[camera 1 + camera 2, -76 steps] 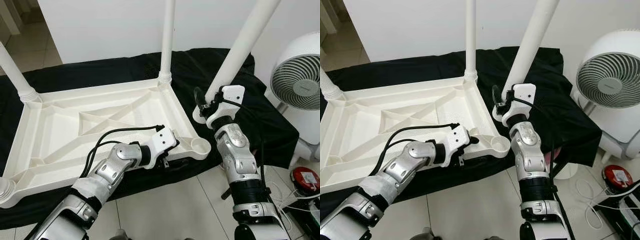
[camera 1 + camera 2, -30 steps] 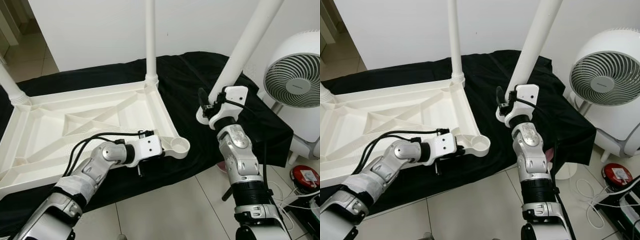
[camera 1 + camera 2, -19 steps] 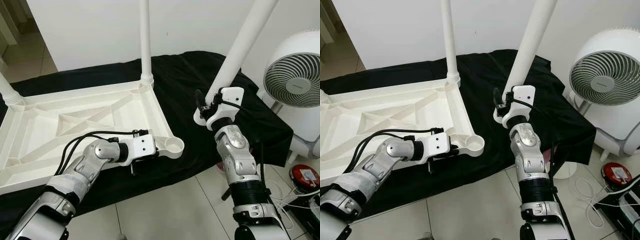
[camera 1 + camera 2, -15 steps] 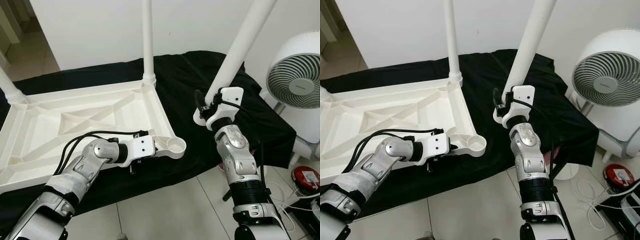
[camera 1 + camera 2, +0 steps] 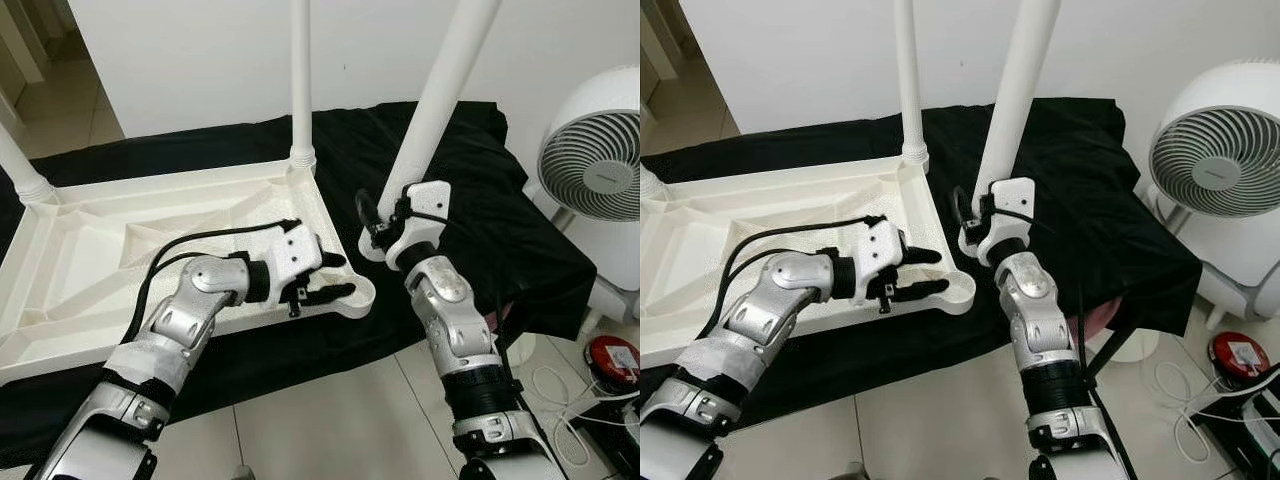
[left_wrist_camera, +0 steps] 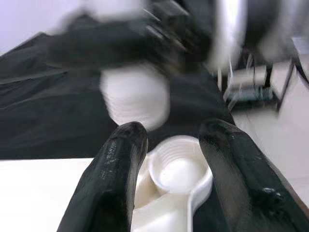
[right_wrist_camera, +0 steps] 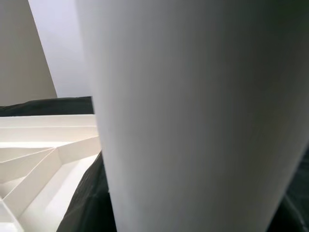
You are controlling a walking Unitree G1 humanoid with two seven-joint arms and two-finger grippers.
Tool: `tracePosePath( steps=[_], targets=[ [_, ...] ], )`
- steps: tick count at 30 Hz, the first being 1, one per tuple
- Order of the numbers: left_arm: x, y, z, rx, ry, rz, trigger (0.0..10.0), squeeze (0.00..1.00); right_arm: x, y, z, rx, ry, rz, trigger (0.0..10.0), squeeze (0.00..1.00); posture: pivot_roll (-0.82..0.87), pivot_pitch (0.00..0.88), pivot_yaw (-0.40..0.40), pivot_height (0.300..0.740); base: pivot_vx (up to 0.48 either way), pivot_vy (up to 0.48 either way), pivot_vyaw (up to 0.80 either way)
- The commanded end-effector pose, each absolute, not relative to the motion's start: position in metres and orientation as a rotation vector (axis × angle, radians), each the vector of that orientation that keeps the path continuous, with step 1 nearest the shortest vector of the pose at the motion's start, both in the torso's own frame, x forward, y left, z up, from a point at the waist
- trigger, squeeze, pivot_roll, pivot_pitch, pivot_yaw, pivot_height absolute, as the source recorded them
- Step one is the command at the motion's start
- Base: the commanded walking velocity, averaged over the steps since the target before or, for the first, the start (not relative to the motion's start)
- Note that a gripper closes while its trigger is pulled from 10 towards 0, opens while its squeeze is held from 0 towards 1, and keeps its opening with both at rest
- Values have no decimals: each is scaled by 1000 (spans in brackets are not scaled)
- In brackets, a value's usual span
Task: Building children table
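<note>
white tabletop [image 5: 150, 240], black cloth [image 5: 480, 200], white fan [image 5: 600, 170]

Smooth, slightly glossy white plastic tabletop [image 5: 120, 235] with ribbed underside; same glossy plastic on round white table leg [image 5: 437, 95]. Matt, wrinkled black cloth [image 5: 520, 240] underneath. Glossy pale floor tiles [image 5: 340, 420].

A white wall [image 5: 180, 60] rises behind pale floor tiles [image 5: 330, 420], with a white fan [image 5: 595, 170] nearby.
</note>
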State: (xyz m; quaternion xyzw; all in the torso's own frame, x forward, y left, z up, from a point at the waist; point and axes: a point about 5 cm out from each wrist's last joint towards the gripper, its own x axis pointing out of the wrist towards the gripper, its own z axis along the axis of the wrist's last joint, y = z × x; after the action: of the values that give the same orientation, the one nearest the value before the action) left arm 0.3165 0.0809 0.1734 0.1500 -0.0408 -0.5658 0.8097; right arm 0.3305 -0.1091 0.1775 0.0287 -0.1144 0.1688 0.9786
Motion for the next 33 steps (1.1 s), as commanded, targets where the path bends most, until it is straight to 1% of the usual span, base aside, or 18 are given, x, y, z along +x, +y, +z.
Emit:
tracePosePath(
  steps=[1, 7, 8, 10, 11, 12, 15, 20, 24, 29, 33],
  targets=[
    [330, 94, 172, 217, -85, -882, 10000, 0, 328, -104, 177, 63, -248, 353, 10000, 0, -56, 0, 8, 740, 0, 0, 0],
    [323, 99, 161, 172, -59, -803, 10000, 0, 323, -103, 169, 53, -240, 362, 10000, 0, -39, 0, 7, 740, 0, 0, 0],
    [319, 99, 158, 180, -54, -813, 10000, 0, 323, -103, 168, 53, -234, 366, 10000, 0, -35, 0, 4, 740, 0, 0, 0],
    [319, 99, 158, 180, -54, -813, 10000, 0, 323, -103, 168, 53, -234, 366, 10000, 0, -35, 0, 4, 740, 0, 0, 0],
    [314, 100, 153, 186, -26, -828, 10000, 0, 323, -102, 166, 50, -227, 370, 10000, 0, -29, 0, -4, 740, 0, 0, 0],
    [311, 100, 149, 152, 10, -837, 10000, 0, 323, -102, 164, 45, -221, 375, 10000, 0, -21, 0, -12, 740, 0, 0, 0],
    [307, 101, 147, 118, 42, -843, 10000, 0, 323, -102, 160, 38, -210, 382, 10000, 0, -13, 0, -21, 740, 0, 0, 0],
    [302, 104, 149, 130, 26, -828, 10000, 0, 322, -99, 155, 30, -199, 410, 10000, 0, -9, 0, -30, 740, 0, 0, 0],
    [302, 113, 155, 169, -18, -767, 10000, 0, 322, -95, 150, 20, -180, 450, 10000, 0, 7, 0, -43, 740, 0, 0, 0],
    [304, 126, 166, 169, -23, -713, 10000, 0, 322, -94, 141, -13, -138, 503, 10000, 0, 22, 0, -49, 740, 0, 0, 0],
    [303, 131, 171, 180, -35, -685, 10000, 0, 320, -93, 135, -54, -113, 549, 10000, 0, 26, 0, -49, 740, 0, 0, 0]
  ],
)
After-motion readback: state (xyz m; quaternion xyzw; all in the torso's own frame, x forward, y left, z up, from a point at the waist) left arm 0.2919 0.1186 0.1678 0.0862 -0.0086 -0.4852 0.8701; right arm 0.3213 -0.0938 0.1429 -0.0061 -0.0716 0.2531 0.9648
